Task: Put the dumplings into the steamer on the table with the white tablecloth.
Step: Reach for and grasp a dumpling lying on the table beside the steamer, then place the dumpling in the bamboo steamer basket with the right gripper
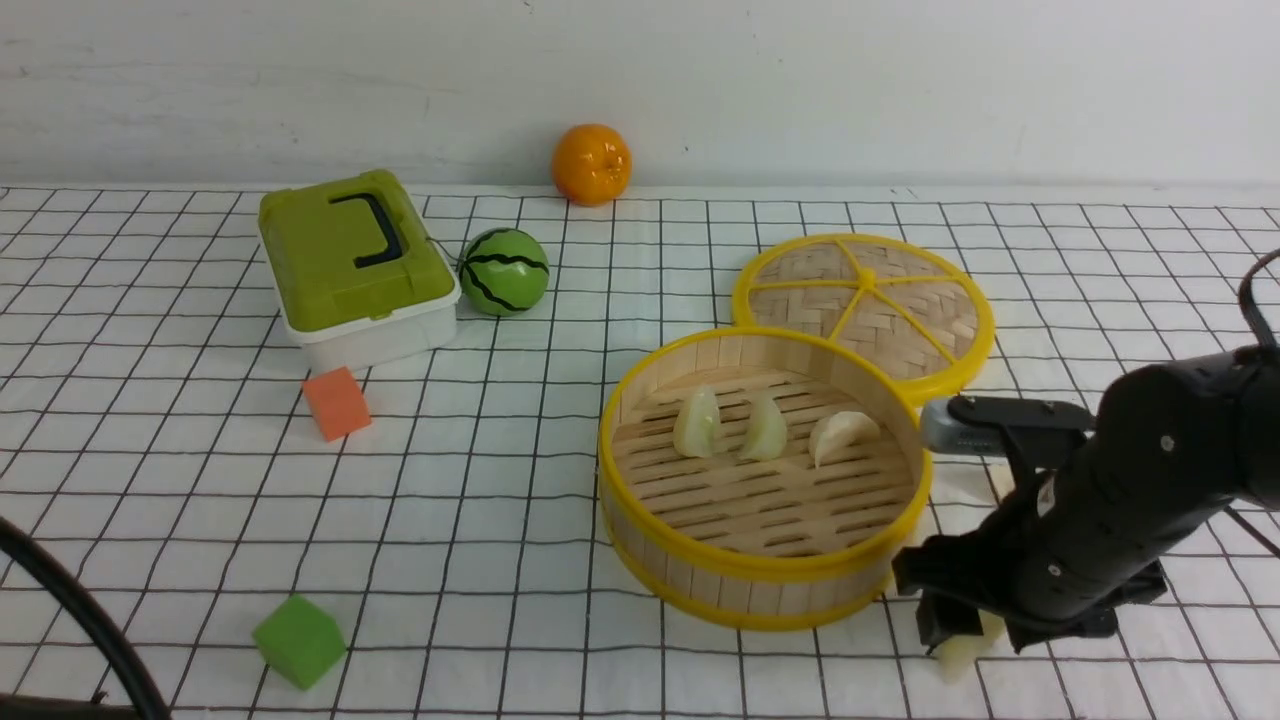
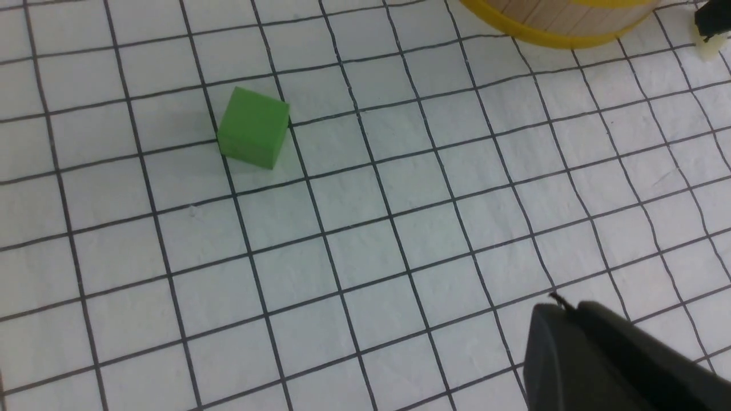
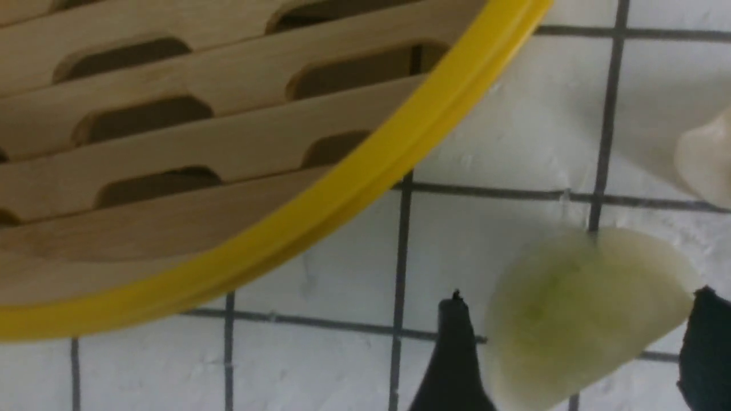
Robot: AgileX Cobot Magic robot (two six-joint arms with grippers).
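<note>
The steamer (image 1: 762, 585) stands right of centre on the white tablecloth (image 1: 480, 480) and holds three dumplings (image 1: 765, 427) in a row at its back. My right gripper (image 1: 955, 632) is down at the cloth by the steamer's near right side. In the right wrist view its open jaws (image 3: 579, 297) straddle a pale yellow-green dumpling (image 3: 577, 319), with a thin gap on one side, beside the steamer's yellow rim (image 3: 342, 191). Another dumpling (image 3: 705, 165) lies beyond. My left gripper (image 2: 557, 305) is shut and empty above the cloth.
The woven yellow-rimmed lid (image 1: 865, 300) lies behind the steamer. A green lidded box (image 1: 355, 265), a toy watermelon (image 1: 505, 270) and an orange (image 1: 591, 163) sit at the back. An orange cube (image 1: 337, 402) and a green cube (image 1: 299, 640) lie on the left.
</note>
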